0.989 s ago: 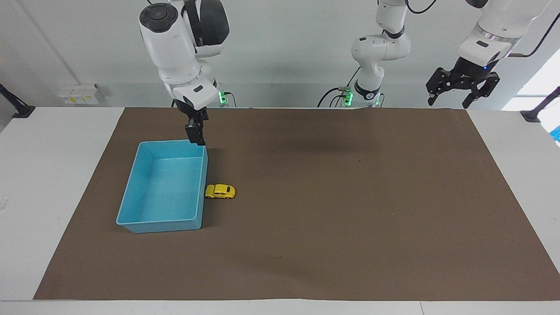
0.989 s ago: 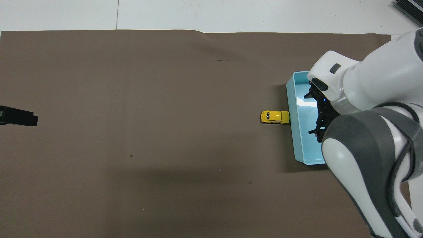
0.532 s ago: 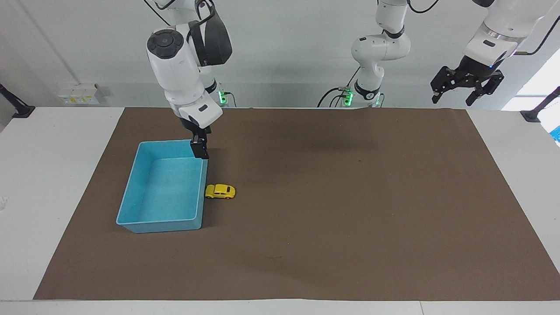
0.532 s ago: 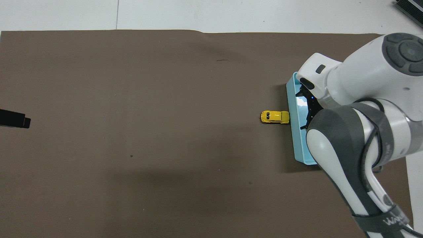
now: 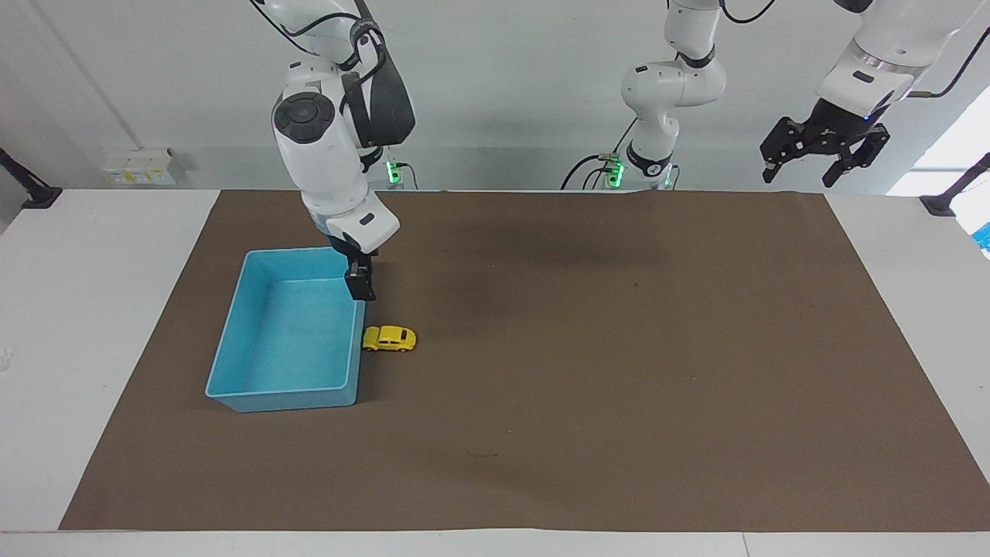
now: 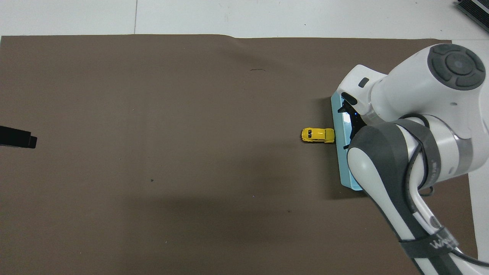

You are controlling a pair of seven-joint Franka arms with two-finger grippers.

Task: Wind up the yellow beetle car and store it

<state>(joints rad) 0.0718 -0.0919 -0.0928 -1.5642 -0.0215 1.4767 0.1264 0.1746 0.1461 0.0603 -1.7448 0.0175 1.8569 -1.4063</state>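
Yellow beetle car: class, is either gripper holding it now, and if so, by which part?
Nothing is held. The yellow beetle car sits on the brown mat beside the light-blue bin. The right gripper hangs over the bin's rim; the left gripper waits, open and empty.

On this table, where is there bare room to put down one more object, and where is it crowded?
The brown mat lies bare from the yellow beetle car to the left arm's end, where the left pincer waits raised. The light-blue bin is bare inside. It is crowded only where the car touches the bin's wall, with the right pincer just above that wall.
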